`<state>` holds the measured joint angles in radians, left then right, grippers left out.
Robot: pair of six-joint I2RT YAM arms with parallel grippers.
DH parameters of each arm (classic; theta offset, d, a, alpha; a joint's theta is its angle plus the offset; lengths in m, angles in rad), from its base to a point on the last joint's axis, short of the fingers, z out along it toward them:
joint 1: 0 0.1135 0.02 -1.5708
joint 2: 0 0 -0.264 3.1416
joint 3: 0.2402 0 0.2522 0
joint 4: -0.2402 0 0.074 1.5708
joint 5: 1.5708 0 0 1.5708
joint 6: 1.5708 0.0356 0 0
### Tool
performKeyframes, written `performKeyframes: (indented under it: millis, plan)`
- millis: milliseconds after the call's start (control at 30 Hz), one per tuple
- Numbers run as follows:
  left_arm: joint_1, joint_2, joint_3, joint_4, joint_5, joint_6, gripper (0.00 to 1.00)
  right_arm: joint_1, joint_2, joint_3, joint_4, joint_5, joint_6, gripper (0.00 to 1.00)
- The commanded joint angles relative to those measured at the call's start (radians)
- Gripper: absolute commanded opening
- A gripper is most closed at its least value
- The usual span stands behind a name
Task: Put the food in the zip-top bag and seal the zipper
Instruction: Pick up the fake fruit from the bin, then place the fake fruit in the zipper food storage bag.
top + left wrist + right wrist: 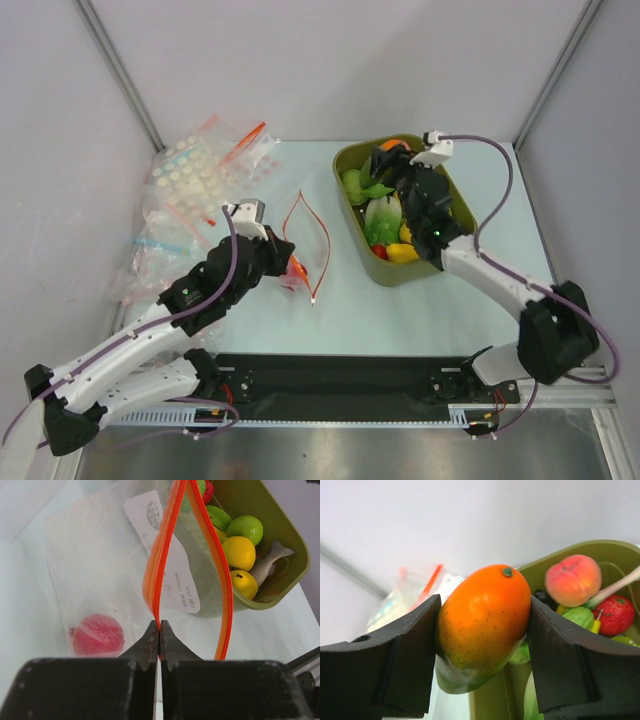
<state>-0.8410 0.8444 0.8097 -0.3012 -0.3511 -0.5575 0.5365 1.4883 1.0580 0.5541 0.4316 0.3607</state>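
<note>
Left tool is nearest, left of the olive tub, with its fingers pressed together on the middle of the red-orange zipper's left lip. That pinch holds the zip-top bag up off the worktop. The bag sits just left of the tub, mouth gaping toward it, the two zip lips bowed apart. One red toy fruit is already inside, on the side away from the tub. The bag film is thin, floppy and slick, so it will sag or fold if let go. Only the zip strip is stiff enough to take hold of, best by its ends. The tub holds yellow lemons, a green apple, a toy fish, a peach and a red berry. At the tub's far end the right tool is clamped on an orange-green mango, pads on its two long sides, stem end up. The mango looks like light, hard, glossy plastic, and rounded, so it could squirt out of a loose grip; a hold across the middle, as here, seems right. The bag mouth looks narrow for the mango, so it likely goes in end first. Far left of the tub lies a pile of other clear bags.
</note>
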Motion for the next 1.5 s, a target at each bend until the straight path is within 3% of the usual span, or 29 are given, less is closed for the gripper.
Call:
performKeyframes:
  millis: [0,200,433,633,1100,1467]
  plan:
    - [0.005,-0.002,0.006,0.034,0.017,0.011,0.0,0.026,-0.166,-0.105,0.033,-0.158,-0.062,0.28]
    - [0.005,-0.002,0.009,0.039,0.037,0.016,0.0,0.071,-0.469,-0.341,0.033,-0.421,0.024,0.22]
    - [0.003,0.044,0.017,0.048,0.066,0.024,0.0,0.189,-0.652,-0.45,0.041,-0.592,-0.075,0.23]
    - [0.003,0.091,0.031,0.057,0.122,0.031,0.0,0.273,-0.607,-0.458,0.089,-0.613,-0.129,0.27]
    - [0.003,0.084,0.022,0.099,0.224,0.039,0.0,0.289,-0.442,-0.463,0.153,-0.568,-0.128,0.25]
    - [0.003,0.07,0.013,0.148,0.322,0.045,0.01,0.306,-0.416,-0.472,0.199,-0.507,-0.108,0.27]
